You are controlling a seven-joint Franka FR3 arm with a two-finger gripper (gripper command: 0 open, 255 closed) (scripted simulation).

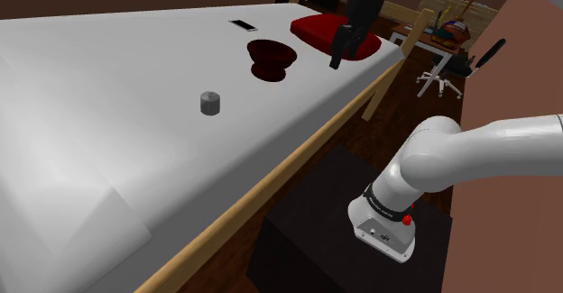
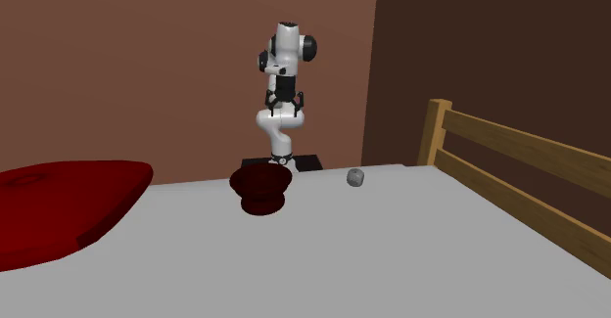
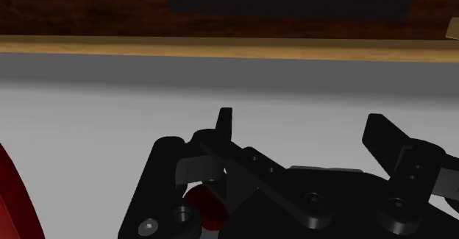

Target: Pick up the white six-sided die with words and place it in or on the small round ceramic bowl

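The die [image 1: 209,103] is a small grey block lying on the white bed sheet [image 1: 108,111]; in the second exterior view the die [image 2: 355,177] sits near the bed's far edge. The bowl [image 1: 271,59] is dark red and round, standing on the sheet between die and pillow, and the bowl [image 2: 260,187] appears in front of the arm. My black gripper [image 1: 336,61] hangs above the bed's edge, in line with the red pillow, well away from the die. In the wrist view the gripper [image 3: 303,127] is open, with nothing between its fingers [image 3: 224,120].
A red pillow [image 1: 329,28] lies past the bowl; the pillow [image 2: 59,204] is at the second exterior view's left. A flat phone-like thing [image 1: 242,25] rests on the sheet. A wooden bed rail [image 1: 271,187] borders the mattress, and an office chair [image 1: 439,79] stands beyond the dark stand [image 1: 334,237].
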